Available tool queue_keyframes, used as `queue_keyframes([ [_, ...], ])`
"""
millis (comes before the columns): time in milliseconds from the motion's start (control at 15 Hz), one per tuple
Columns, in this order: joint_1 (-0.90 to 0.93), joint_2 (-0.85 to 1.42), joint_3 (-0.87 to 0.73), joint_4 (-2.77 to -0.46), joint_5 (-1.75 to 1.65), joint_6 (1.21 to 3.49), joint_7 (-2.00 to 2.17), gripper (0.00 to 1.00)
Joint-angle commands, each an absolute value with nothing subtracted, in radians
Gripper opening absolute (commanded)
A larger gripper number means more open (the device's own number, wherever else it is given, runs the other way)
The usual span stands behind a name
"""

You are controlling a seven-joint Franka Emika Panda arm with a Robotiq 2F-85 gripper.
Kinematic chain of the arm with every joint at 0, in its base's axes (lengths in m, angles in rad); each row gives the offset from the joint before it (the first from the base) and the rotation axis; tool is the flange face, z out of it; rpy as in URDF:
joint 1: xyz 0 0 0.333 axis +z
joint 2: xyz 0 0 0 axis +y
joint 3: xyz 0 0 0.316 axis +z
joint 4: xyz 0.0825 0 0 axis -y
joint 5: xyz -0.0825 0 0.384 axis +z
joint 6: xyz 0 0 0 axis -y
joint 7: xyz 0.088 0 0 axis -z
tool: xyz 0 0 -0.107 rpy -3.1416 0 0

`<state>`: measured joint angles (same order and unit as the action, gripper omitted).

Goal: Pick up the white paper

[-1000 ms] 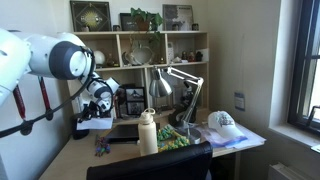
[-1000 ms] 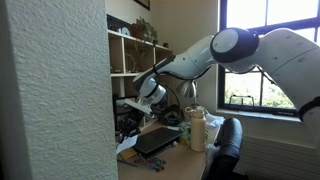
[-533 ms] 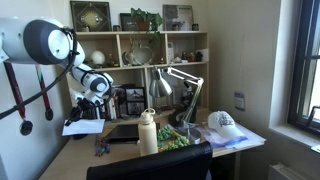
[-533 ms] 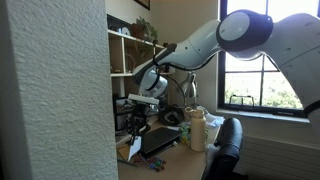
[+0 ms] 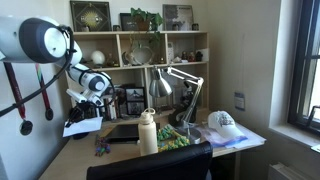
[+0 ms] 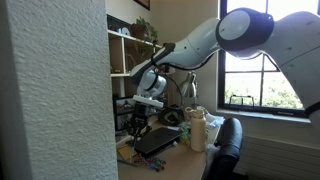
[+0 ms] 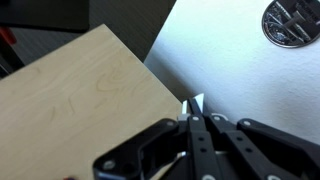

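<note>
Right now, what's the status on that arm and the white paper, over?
Gripper shut on the white paper, pinching its edge. Paper hangs above the desk. Nothing blocking in view.

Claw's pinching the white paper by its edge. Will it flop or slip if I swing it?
Likely floppy: the white paper is a thin sheet held only at one edge by the claw, so the free side may droop. Probably very light, so quick moves could make it flutter.
</note>
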<state>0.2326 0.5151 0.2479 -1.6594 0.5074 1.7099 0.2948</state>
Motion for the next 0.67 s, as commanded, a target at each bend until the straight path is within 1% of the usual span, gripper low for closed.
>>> queue_keyframes([
  [0, 0.214, 0.476, 0.249, -1.702, 0.572, 1.831, 0.132, 0.0],
  [67, 0.216, 0.467, 0.245, -1.701, 0.567, 1.872, 0.106, 0.0],
  [133, 0.229, 0.516, 0.241, -1.656, 0.546, 1.812, 0.164, 0.0],
  [267, 0.222, 0.511, 0.242, -1.658, 0.549, 1.847, 0.131, 0.0],
  [600, 0.222, 0.506, 0.243, -1.658, 0.549, 1.85, 0.123, 0.0],
])
